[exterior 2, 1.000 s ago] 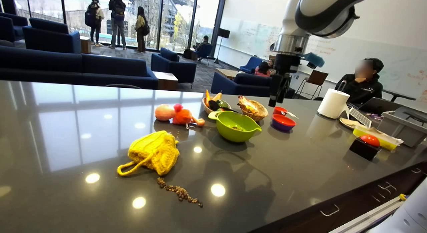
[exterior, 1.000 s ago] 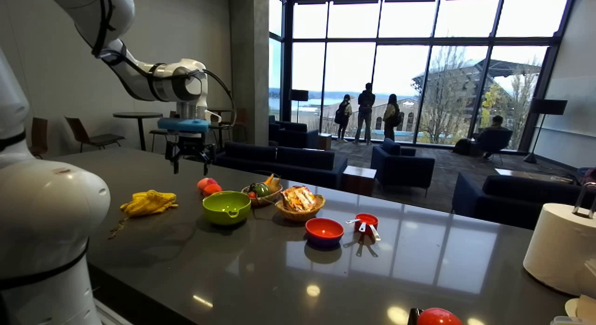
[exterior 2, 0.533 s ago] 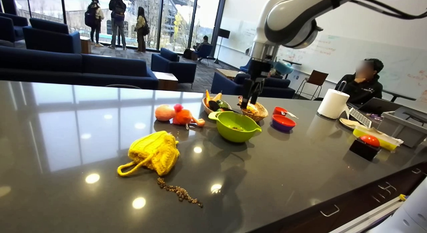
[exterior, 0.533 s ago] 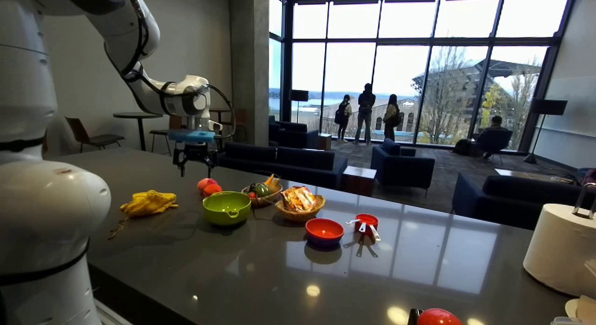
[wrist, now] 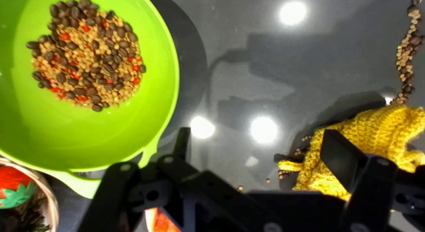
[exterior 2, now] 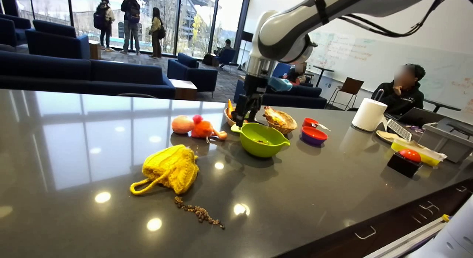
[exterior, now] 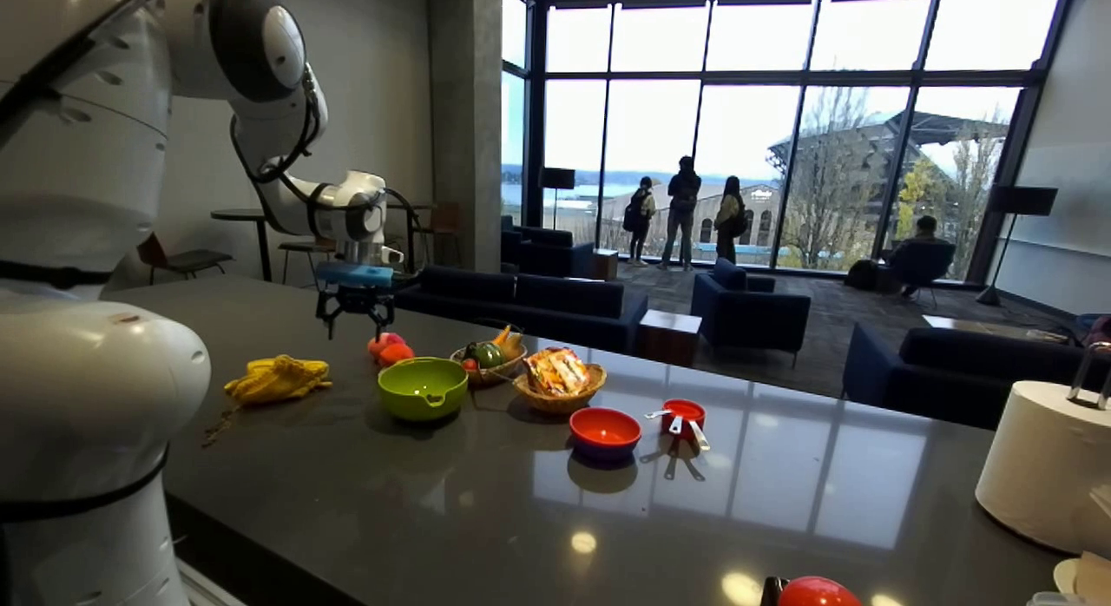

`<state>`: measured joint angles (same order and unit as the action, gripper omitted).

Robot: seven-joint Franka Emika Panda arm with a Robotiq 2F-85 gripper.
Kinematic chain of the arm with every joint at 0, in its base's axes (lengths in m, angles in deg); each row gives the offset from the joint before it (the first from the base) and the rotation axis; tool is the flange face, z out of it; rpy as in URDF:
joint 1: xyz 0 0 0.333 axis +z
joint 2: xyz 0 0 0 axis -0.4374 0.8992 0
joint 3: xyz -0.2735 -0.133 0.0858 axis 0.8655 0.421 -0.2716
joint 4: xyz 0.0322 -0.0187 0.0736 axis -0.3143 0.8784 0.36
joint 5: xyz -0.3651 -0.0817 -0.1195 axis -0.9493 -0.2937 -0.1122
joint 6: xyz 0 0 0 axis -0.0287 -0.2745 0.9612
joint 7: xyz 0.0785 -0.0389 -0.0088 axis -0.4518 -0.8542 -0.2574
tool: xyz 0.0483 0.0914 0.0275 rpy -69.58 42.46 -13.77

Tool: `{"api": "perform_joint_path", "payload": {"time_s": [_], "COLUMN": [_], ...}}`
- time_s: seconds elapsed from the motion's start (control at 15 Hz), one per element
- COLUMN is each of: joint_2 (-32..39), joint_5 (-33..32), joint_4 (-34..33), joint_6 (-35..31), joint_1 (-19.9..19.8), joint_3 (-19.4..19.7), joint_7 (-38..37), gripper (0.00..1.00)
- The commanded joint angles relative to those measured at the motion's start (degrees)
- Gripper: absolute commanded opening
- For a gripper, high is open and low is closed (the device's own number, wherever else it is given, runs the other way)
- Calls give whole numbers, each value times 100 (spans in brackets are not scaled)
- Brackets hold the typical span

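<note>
With our claw [exterior: 355, 332] spread and gripping nothing, we are hovering near the green bowl [exterior 2: 258, 149], which is penning beans and grains [wrist: 88, 59] together in one heap.

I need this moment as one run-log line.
gripper: open, holding nothing, above counter | green bowl: bean mix inside | yellow knitted item: on counter, bean trail beside
</note>
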<state>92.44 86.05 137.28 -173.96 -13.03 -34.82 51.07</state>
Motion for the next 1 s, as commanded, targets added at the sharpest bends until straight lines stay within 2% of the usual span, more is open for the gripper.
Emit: {"api": "perform_joint_path", "payload": {"time_s": [0.0,0.4,0.93], "joint_2": [637,1418,2078], "joint_5": [-111,-38,61], "joint_4": [-730,-1654,-2624], "joint_6": [171,434,881], "joint_1": [173,492,839], "joint_3": [-103,-256,-540], "joint_7": [-206,-360,-294], "gripper": [100,100,100]}}
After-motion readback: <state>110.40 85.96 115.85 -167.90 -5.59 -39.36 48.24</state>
